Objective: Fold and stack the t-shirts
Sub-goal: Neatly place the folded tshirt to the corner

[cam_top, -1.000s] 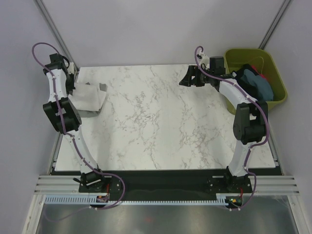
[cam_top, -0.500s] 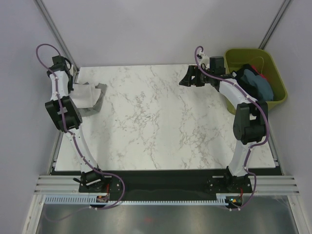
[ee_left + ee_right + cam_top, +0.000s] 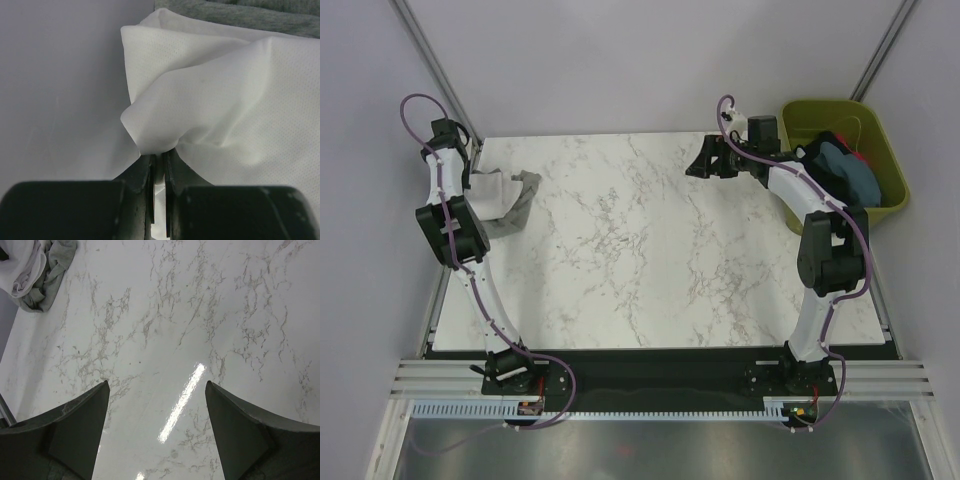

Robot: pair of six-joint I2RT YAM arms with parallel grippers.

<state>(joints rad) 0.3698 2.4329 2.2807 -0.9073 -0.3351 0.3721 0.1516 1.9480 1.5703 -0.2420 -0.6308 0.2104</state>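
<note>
you're seeing the white t-shirt (image 3: 225, 100) running off the right and bottom edges ahead of the left pincer (image 3: 159, 165), so its full spread is lying out of sight. the grey t-shirt (image 3: 240, 15) beyond it is being cut by the top edge. far ahead and left of the right pincer (image 3: 156, 385), both shirts are being clipped by the corner. behind that pincer, its arm (image 3: 800, 190) is covering part of the piled t-shirts (image 3: 840, 160) in the bin (image 3: 885, 205); you can't tell how many are lying there.

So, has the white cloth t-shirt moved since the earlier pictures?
Yes. The white cloth t-shirt has drawn in toward the left edge of the marble table.
</note>
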